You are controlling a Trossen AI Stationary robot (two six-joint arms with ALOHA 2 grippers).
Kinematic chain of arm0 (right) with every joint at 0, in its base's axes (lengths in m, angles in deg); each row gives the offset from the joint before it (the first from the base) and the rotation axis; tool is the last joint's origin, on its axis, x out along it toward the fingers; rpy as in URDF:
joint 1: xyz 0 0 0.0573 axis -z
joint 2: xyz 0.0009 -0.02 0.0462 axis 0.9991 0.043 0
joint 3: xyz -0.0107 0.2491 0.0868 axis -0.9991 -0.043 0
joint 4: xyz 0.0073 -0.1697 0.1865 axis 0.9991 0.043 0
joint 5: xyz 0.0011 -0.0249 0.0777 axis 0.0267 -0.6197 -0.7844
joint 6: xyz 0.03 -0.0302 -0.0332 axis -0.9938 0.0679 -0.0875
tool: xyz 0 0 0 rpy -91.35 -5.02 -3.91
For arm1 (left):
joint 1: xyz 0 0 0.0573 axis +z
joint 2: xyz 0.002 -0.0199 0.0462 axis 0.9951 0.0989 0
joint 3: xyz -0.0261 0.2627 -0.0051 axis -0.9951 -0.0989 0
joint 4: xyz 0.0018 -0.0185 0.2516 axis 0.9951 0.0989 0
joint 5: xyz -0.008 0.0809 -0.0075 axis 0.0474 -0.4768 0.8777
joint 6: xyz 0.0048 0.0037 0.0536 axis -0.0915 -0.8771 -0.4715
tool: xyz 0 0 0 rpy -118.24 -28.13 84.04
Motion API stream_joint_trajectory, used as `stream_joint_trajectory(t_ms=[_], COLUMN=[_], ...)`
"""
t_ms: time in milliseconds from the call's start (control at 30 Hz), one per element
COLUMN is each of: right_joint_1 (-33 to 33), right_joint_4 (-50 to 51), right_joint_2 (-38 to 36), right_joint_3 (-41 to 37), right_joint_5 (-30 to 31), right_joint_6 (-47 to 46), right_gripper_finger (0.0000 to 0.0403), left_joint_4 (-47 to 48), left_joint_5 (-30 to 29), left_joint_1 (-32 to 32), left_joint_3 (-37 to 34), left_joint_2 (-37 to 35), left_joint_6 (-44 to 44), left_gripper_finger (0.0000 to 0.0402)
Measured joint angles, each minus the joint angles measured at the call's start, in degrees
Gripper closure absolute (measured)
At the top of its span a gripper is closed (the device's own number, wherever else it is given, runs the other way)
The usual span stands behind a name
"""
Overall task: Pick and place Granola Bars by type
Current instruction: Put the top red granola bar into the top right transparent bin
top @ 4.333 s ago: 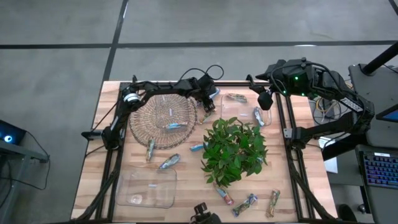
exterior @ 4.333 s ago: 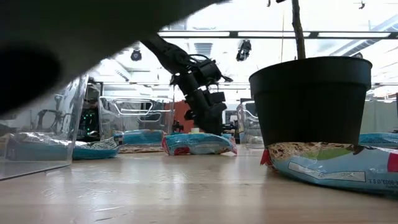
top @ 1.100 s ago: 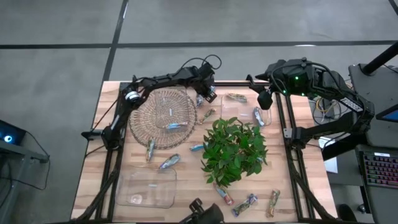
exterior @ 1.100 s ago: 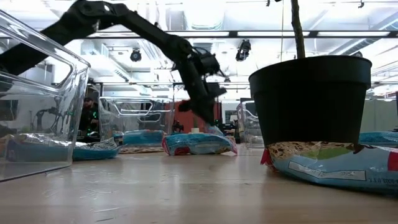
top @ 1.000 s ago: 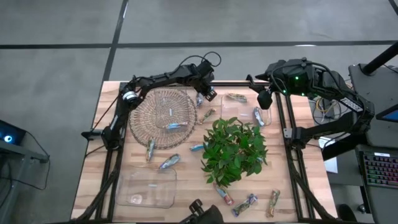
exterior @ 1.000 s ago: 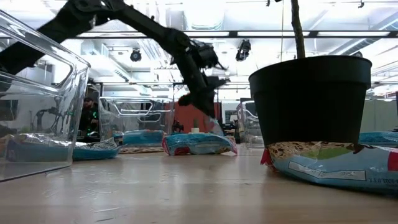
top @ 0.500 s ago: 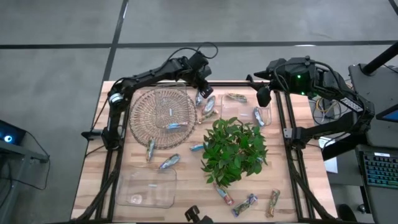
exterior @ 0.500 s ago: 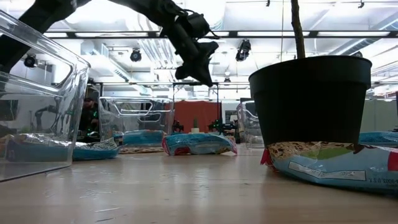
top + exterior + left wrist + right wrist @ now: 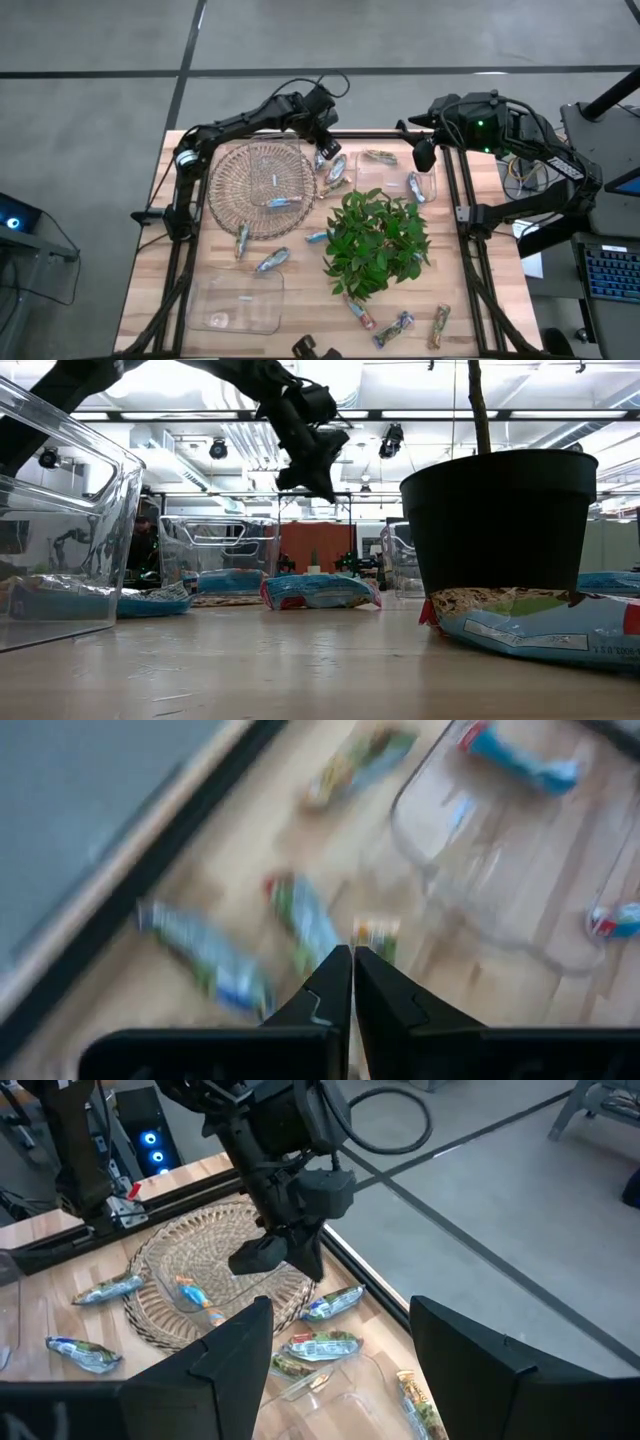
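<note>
Wooden table from above: most Granola Bars lie scattered around the plant, one in the wicker basket, so sorting's barely started. Left gripper hovers by the far edge, fingers shut, empty. Right wrist view: right gripper half open, idle.

Table fills the centre of the high view. Wicker basket upper left, one bar inside it. Left gripper hangs just past the basket's upper-right rim, over two bars lying side by side. Clear tray upper right of centre, with what looks like two bars in it. Right gripper beside that tray's right edge. Plant centre. Bars between basket and clear bin at lower left. Three more bars along the bottom edge, below the plant.
</note>
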Motion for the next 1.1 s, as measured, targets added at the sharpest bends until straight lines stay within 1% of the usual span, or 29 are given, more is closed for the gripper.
stream_joint_trajectory(t_ms=[100, 200, 300, 400, 533, 667, 800, 900, 1000, 1100], right_joint_1=[0.0, 0.0, 0.0, 0.0, 0.0, 0.0, 0.0, 0.0, 0.0, 0.0], right_joint_4=[0.1, 0.1, 0.1, 0.1, 0.3, 0.4, 0.4, 0.4, 0.4, 0.5], right_joint_2=[0.0, 0.0, 0.0, 0.0, 0.0, 0.0, 0.0, 0.0, 0.0, 0.0], right_joint_3=[0.0, 0.0, 0.0, 0.0, 0.0, 0.0, 0.0, 0.0, 0.0, 0.0], right_joint_5=[0.0, 0.0, 0.0, 0.0, -0.2, -0.2, -0.3, -0.3, -0.3, -0.3], right_joint_6=[0.0, 0.0, -0.1, -0.2, -0.2, 0.1, 1.6, 2.3, 2.4, 2.1], right_gripper_finger=[0.0179, 0.0179, 0.0179, 0.0179, 0.0179, 0.0179, 0.0179, 0.0179, 0.0179, 0.0179], left_joint_4=[6.2, 6.7, 6.5, 3.2, 0.2, -3.0, -6.0, -8.2, -13.4, -16.4], left_joint_5=[0.0, -1.0, -1.0, -1.0, -1.0, -1.1, -0.6, 1.3, 1.6, 1.7], left_joint_1=[0.0, -0.5, -1.1, -1.6, -1.7, -1.6, -1.7, -1.8, -1.9, -1.9], left_joint_3=[-0.3, -2.5, -4.0, -6.0, -8.6, -12.0, -15.3, -18.1, -20.6, -22.0], left_joint_2=[0.0, 0.1, 0.2, 0.2, 0.2, 0.2, 0.2, 0.2, 0.2, 0.2], left_joint_6=[2.6, 2.9, 3.1, 3.3, 6.8, 10.4, 13.0, 14.2, 15.7, 16.9], left_gripper_finger=[0.0401, 0.0398, 0.0379, 0.0344, 0.0296, 0.0266, 0.0256, 0.0255, 0.0254, 0.0254])
